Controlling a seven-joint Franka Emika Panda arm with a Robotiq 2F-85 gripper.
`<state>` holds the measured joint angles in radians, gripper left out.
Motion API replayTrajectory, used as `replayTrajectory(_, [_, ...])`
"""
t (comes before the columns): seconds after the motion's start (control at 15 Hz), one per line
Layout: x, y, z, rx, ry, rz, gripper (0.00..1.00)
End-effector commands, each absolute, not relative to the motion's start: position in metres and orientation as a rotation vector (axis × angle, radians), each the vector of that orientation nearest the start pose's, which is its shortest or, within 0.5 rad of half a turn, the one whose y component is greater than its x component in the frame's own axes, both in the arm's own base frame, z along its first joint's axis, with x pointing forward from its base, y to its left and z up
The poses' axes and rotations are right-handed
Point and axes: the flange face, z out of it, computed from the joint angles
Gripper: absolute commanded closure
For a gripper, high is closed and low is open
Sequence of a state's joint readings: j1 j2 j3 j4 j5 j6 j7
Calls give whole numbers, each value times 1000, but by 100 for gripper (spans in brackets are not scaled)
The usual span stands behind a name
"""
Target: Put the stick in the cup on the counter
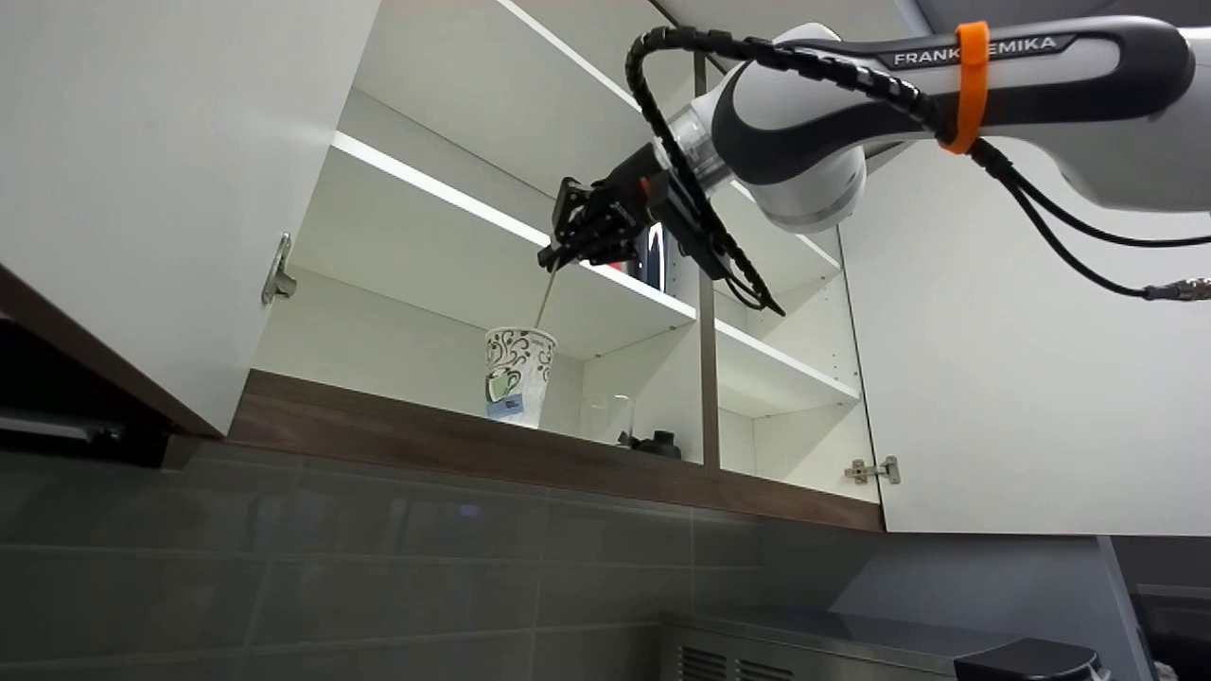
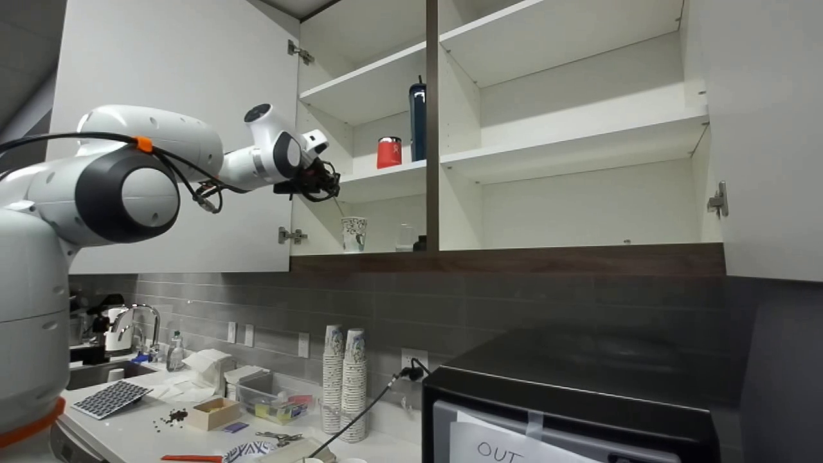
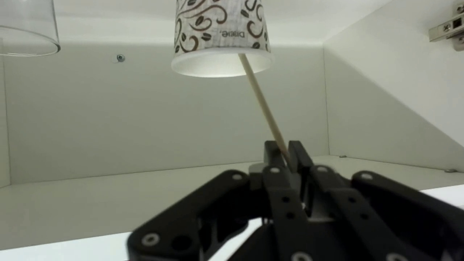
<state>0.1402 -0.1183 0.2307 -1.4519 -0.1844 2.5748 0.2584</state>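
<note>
The cup point(image 1: 518, 374), a white paper cup with dark swirls and a green mug print, stands upright on the cabinet's bottom board. It also shows in an exterior view point(image 2: 354, 235) and, upside down, in the wrist view point(image 3: 217, 25). The thin pale wooden stick point(image 3: 262, 98) slants from my gripper point(image 3: 284, 152) down into the cup's mouth; its lower end is hidden inside the cup. The stick also shows in an exterior view point(image 1: 546, 298). My fingers are nearly together with the stick's upper end between them. The gripper point(image 1: 551, 260) is above and to one side of the cup.
A clear glass point(image 3: 29, 25) and a black object point(image 1: 659, 445) stand beside the cup on the same board. A shelf edge point(image 1: 426, 194) runs close to the gripper. A red cup point(image 2: 389, 153) and tall dark bottle point(image 2: 418, 122) stand on that shelf. Open cabinet doors point(image 1: 161, 170) flank the space.
</note>
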Motion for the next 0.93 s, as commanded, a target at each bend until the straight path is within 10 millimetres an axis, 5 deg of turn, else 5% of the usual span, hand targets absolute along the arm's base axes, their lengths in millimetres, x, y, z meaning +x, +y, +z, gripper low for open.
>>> replayTrajectory(0.0, [494,208,878,-2389,-201,-1764,68])
replayTrajectory(0.13, [495,207,879,-2393,-175,-1779,68])
replayTrajectory(0.73, [503,206,880,-2403,-98,-1836,1])
replayTrajectory(0.87, [504,206,879,-2406,-94,-1834,0])
